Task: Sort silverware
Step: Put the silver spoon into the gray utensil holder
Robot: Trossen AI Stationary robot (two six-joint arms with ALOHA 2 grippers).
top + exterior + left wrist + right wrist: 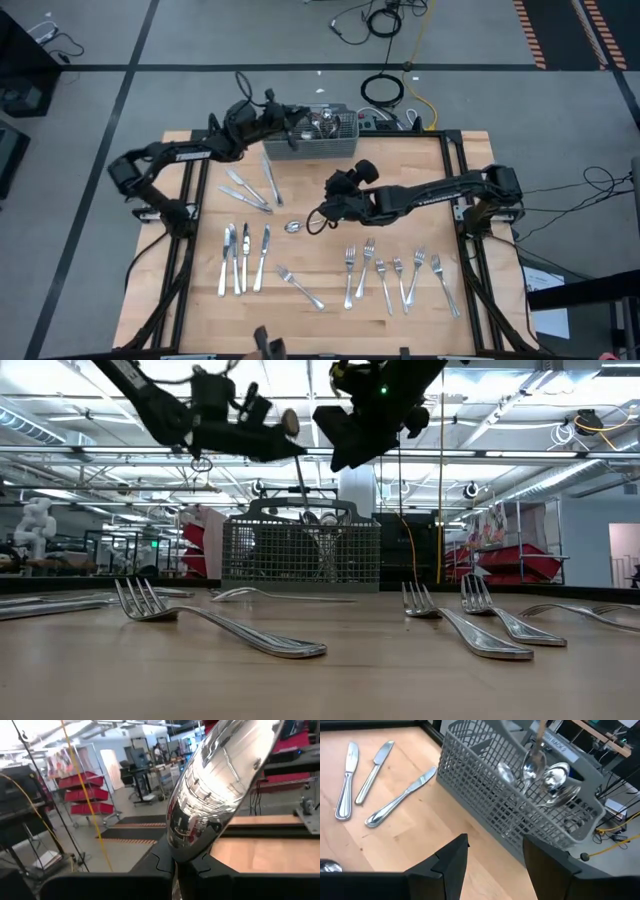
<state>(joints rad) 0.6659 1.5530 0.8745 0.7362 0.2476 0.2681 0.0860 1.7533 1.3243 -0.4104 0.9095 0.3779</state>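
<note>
Overhead, a wooden table (330,215) holds scattered silverware and a grey mesh basket (312,146) at its far edge, with several spoons (545,772) standing inside it. The left gripper (296,118) hovers over the basket's left end, its fingers clamped on a spoon (220,785); the left wrist view shows the shiny bowl rising right in front of the camera. In the low view this spoon hangs above the basket. The right gripper (337,187) hangs above the table's middle, just in front of the basket, fingers (451,857) apart and holding nothing. One spoon (293,227) lies on the wood just left of that gripper. Four knives (243,258) lie side by side at the near left, and three more knives (255,186) lie looser beside the basket's left corner. A lone fork (300,287) lies near the front centre. Six forks (398,280) lie in a rough row at the near right.
</note>
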